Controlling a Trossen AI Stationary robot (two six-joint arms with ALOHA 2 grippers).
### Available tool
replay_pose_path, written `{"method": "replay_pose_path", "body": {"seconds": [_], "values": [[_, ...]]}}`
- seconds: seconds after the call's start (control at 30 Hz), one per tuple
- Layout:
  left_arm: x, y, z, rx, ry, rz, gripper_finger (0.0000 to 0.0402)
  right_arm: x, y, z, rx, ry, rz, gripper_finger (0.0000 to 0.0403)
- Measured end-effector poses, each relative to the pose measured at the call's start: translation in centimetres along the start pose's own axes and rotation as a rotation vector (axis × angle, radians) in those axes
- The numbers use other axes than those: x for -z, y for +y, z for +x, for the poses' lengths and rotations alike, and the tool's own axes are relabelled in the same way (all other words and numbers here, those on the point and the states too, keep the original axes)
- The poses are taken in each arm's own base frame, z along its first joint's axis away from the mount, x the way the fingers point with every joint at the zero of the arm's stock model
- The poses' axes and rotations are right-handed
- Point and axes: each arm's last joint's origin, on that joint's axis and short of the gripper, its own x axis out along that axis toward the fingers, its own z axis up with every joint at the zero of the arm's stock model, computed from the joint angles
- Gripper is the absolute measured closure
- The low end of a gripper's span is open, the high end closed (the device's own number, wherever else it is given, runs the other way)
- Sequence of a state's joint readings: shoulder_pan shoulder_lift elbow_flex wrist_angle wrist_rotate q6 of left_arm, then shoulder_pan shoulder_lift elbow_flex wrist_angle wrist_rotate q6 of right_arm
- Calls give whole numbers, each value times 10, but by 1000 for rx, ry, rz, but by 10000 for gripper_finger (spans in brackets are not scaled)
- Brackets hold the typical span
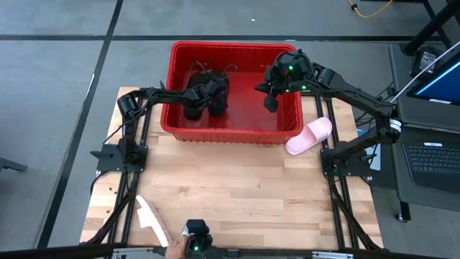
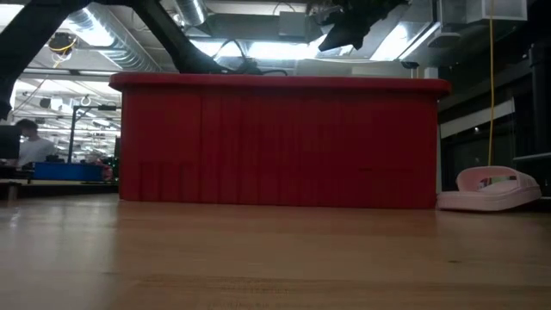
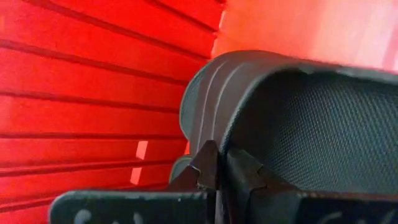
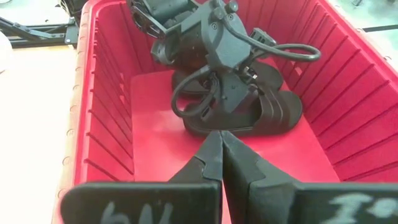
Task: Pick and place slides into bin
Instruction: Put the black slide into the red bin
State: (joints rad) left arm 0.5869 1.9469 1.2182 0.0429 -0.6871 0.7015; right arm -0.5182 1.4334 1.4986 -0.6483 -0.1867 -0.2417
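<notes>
The red bin (image 1: 230, 135) stands at the table's far middle. Two black slides lie on its floor in the left half, side by side (image 4: 267, 74) (image 4: 273, 115). My left gripper (image 1: 208, 95) reaches into the bin from the left and is shut on the slide nearer the bin's middle (image 1: 218, 106). My right gripper (image 1: 271, 103) is shut and empty, hanging above the bin's right half and above its rim in the low view (image 2: 344, 36). One pink slide (image 1: 310, 135) lies sole down on the table by the bin's right near corner. My left gripper holds the black slide by its strap, at the strap's edge (image 3: 208, 118). One finger seems to be on the ribbed outer side and the other on the meshed inner side. The fingers come from above, slanting down. The slide's sole rests on the bin's floor (image 4: 186, 143).
A pale long thing (image 1: 152, 218) lies at the table's near left, with what looks like a hand (image 1: 175, 250) beside it at the near edge. Bare wood lies between the bin and the near edge. A laptop (image 1: 435, 162) stands off the table's right side.
</notes>
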Motion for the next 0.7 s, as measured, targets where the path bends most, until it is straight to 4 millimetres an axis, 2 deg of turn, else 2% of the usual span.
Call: {"method": "replay_pose_path", "body": {"seconds": [0.7], "values": [[3,0,2,-20,37,63,398,0,0,0,0,0,0,399]]}}
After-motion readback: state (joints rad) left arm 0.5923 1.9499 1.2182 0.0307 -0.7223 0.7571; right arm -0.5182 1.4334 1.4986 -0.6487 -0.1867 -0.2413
